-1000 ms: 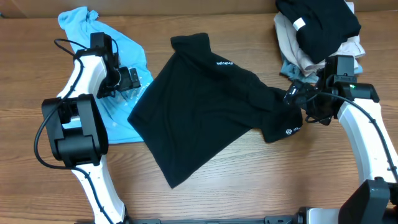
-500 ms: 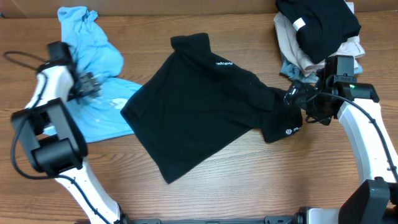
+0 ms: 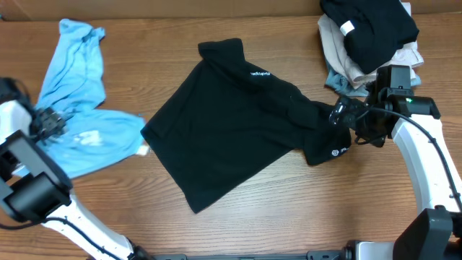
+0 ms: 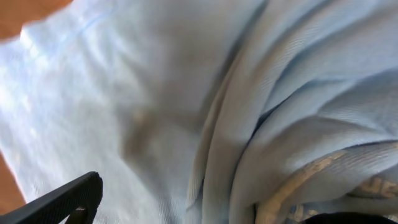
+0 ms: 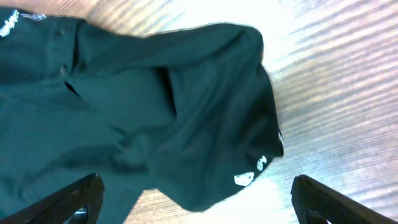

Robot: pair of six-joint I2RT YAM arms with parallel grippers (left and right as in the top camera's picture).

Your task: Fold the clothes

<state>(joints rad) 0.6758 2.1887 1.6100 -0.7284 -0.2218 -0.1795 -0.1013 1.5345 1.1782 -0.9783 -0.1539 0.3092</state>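
The black collared shirt (image 3: 231, 130) lies spread and askew in the middle of the table, collar toward the right, with a white chest logo and a white logo on its right sleeve. My right gripper (image 3: 345, 115) is open and hovers just above that sleeve. In the right wrist view the sleeve (image 5: 155, 112) lies between and below the wide-apart fingers (image 5: 196, 186). My left gripper (image 3: 49, 123) is at the far left edge, open over a light blue garment (image 3: 79, 94), away from the black shirt. That blue cloth fills the left wrist view (image 4: 186, 93).
A pile of folded garments (image 3: 368, 36) sits at the back right: a black one with a white tag on top of beige and grey-blue ones. It lies close behind my right gripper. Bare wood shows in front of the black shirt.
My left gripper has pulled the light blue garment leftward, off the black shirt's left edge, to the table's left side. The right arm and black shirt have hardly moved.
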